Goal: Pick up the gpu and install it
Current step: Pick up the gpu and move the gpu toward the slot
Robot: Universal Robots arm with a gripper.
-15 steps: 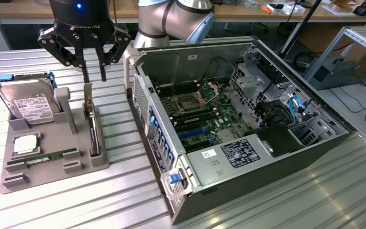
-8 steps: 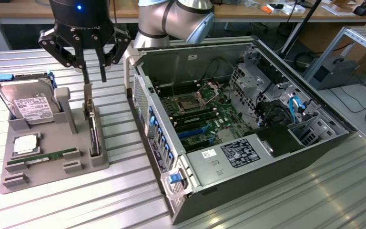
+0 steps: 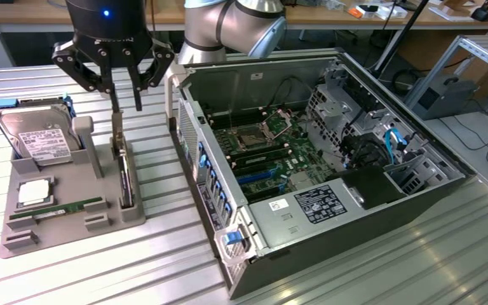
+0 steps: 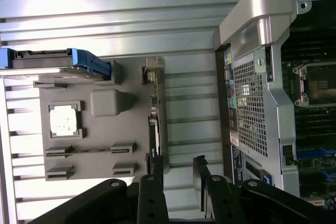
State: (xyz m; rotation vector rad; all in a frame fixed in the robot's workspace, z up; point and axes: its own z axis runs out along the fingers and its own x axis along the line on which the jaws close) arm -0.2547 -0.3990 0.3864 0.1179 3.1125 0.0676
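The gpu is a thin dark card standing on edge in a slot of the grey holder, with its pale metal bracket at the far end. In the wrist view the gpu appears edge-on along the holder's side nearest the computer case. My gripper hangs just above the card's bracket end, open, with nothing between its fingers. In the wrist view the gripper has one fingertip over the card's end and the other off to the case side.
On the holder stand a silver hard drive in a blue frame, a processor chip and a green memory stick. An open computer case with its motherboard exposed lies at the exterior view's right on the ribbed metal table.
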